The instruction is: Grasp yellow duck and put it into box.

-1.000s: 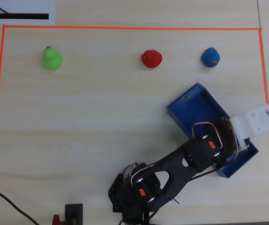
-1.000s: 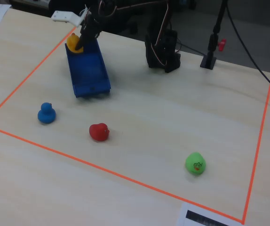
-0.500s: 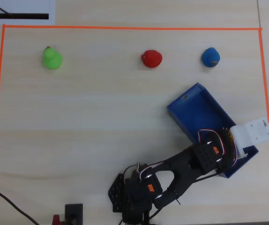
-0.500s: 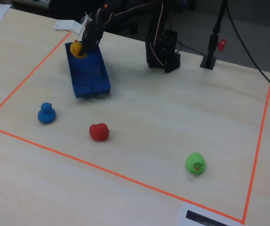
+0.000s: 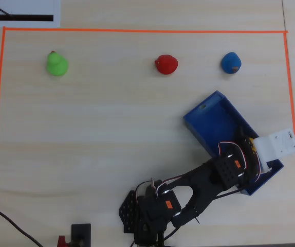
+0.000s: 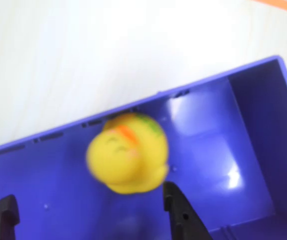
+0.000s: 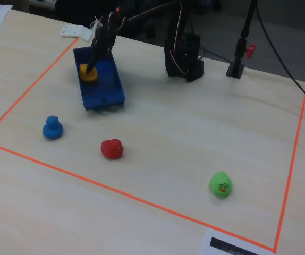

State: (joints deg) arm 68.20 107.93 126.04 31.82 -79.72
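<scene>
The yellow duck (image 6: 128, 154) is inside the blue box (image 6: 233, 115), blurred in the wrist view, with its orange beak facing up. My gripper (image 6: 87, 194) is open, with its two black fingers wide apart just above the duck and not touching it. In the fixed view the duck (image 7: 87, 73) lies in the far part of the box (image 7: 102, 101), right under the gripper (image 7: 91, 66). In the overhead view the arm and gripper (image 5: 250, 149) hang over the box (image 5: 209, 118) and hide most of the duck.
A green duck (image 5: 56, 64), a red duck (image 5: 166, 64) and a blue duck (image 5: 231, 63) stand in a row on the wooden table. Orange tape (image 5: 137, 31) frames the work area. A white part (image 5: 278, 144) on my gripper juts out over the edge of the box.
</scene>
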